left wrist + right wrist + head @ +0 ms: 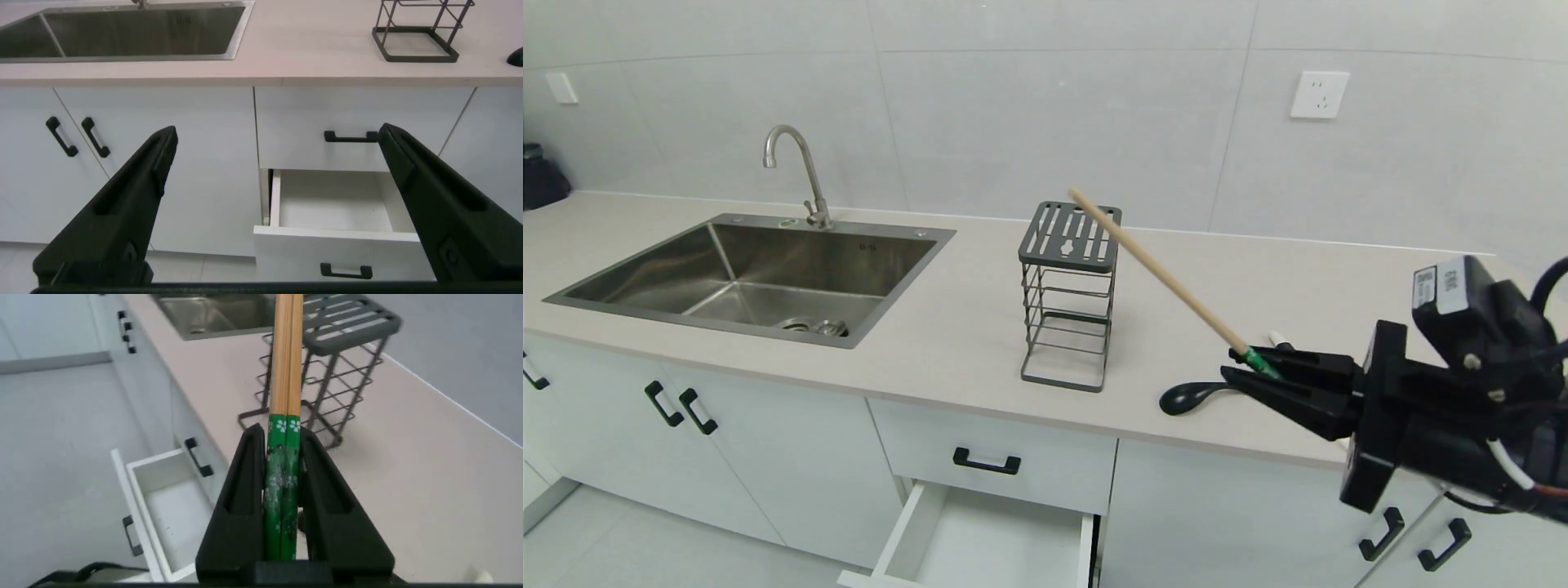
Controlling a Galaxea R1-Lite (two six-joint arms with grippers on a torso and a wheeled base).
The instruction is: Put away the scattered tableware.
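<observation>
Grey tiled wall (1045, 106), beige countertop (947, 327), steel sink (817, 265), white cabinets (792, 457), 1 open drawer (988, 535)

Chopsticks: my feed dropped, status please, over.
Right gripper, jaws shut on chopsticks, above counter near rack. Left gripper, jaws open, empty, facing open drawer. Nothing blocking; spoon lying on counter.

The right pincer (1232, 363) is rocking matte black all over, its wedge fingers (1290, 400) tapering off a chunky wrist block (1503, 327) that's wearing white label stickers (1439, 287) and showing a silver screw (1470, 360). A fat black cable (1547, 282) is looping off the back, with thin white and red wires (1500, 459) trailing below. The left pincer (278, 135) is sporting the same black tapered fingers.
</observation>
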